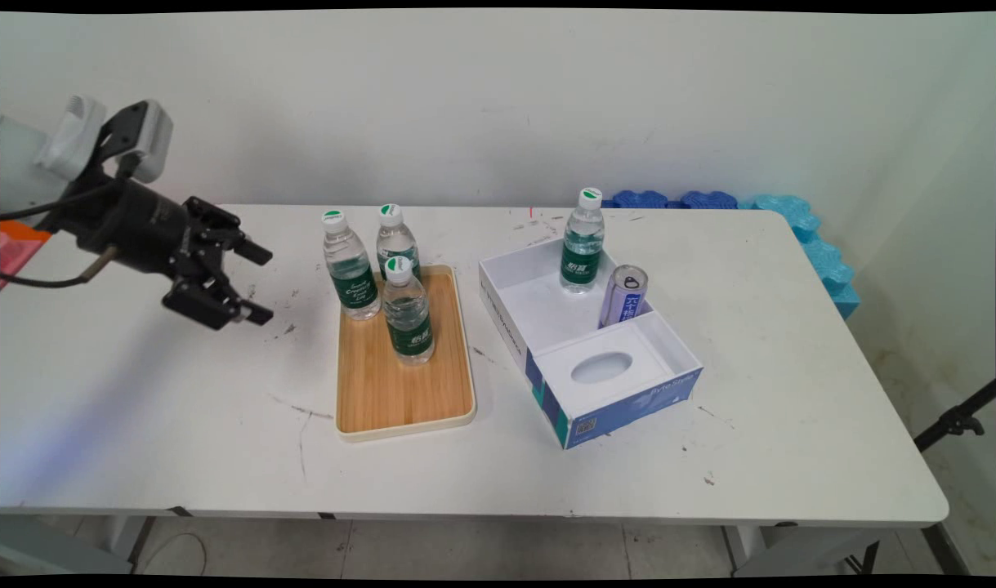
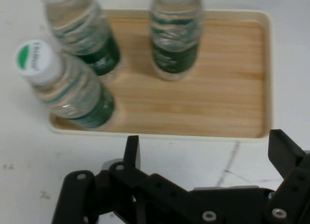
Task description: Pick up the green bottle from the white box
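My gripper [image 1: 259, 282] hangs open and empty above the table, left of a wooden tray [image 1: 399, 392], pointing toward it. Three water bottles with green labels and white caps stand at the tray's far end: one at the left [image 1: 350, 265], one behind [image 1: 396, 237] and one in front [image 1: 407, 310]. In the hand view the tray [image 2: 232, 103] lies just beyond my fingertips [image 2: 131, 149], with the nearest bottle [image 2: 65, 86] at the left, another [image 2: 82, 35] behind it and the third [image 2: 175, 33] at the top centre.
A white and blue box [image 1: 514, 327] stands right of the tray, holding a water bottle [image 1: 582, 241], a slim can [image 1: 623, 296] and a white insert with an oval hole [image 1: 602, 367]. Blue foam pieces [image 1: 800, 220] lie along the table's far right corner.
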